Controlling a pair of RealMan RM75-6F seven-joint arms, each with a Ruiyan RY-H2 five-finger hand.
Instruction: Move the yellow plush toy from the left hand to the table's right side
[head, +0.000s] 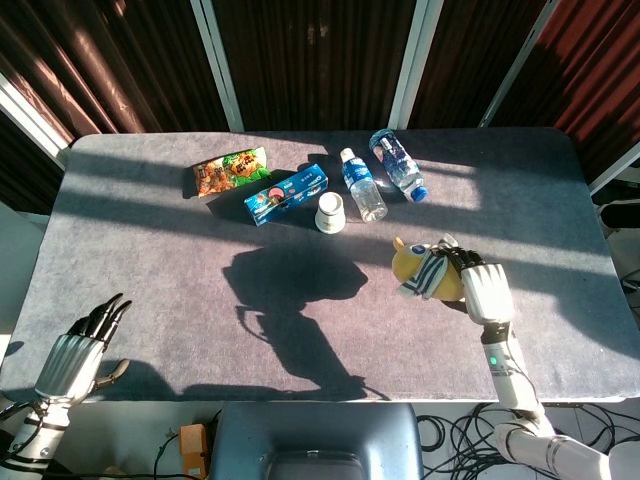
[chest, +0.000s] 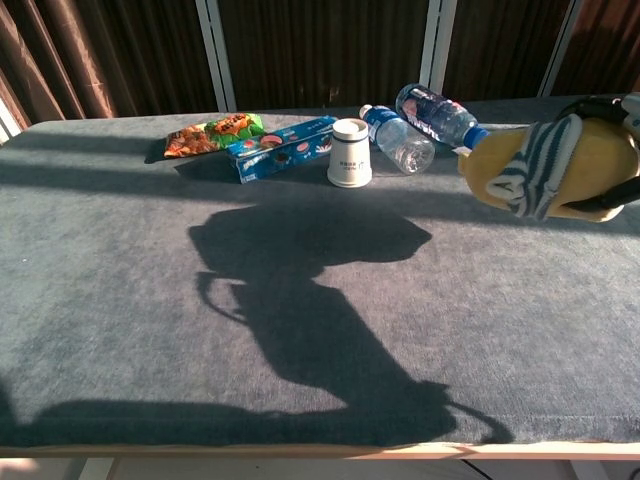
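Broadly, a grey-covered table (head: 180, 300) fills the head view, crossed by bands of sunlight and a large arm shadow at its centre. At about three o'clock, the yellow plush toy (head: 428, 272), wrapped in a striped scarf, is held in the right hand (head: 482, 288), whose fingers are curled around it; in the chest view it is seen raised above the cloth. At seven o'clock, the left hand (head: 82, 348) is seen over the table's corner, holding nothing, fingers extended. Toward twelve o'clock, a row is formed by a snack packet (head: 231, 170), a blue box (head: 286, 194), two water bottles (head: 362, 185) and a white paper cup (head: 330, 212).
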